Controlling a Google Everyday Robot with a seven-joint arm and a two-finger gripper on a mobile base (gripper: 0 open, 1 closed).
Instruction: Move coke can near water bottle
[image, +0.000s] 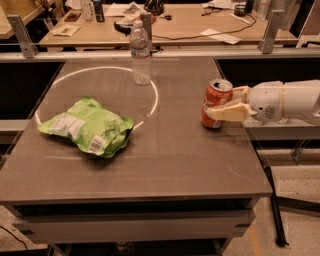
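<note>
The coke can (215, 102), red-orange with a silver top, stands near the right edge of the grey table (170, 150). My gripper (220, 103) reaches in from the right, with one cream finger in front of the can and one behind it, shut on the can. The water bottle (140, 52), clear with a white cap, stands upright at the far middle of the table, well to the left of and behind the can.
A green chip bag (86, 125) lies at the table's left-middle. A white ring of light (100, 95) marks the tabletop between bag and bottle. A cluttered desk (165, 20) stands behind a rail beyond the table.
</note>
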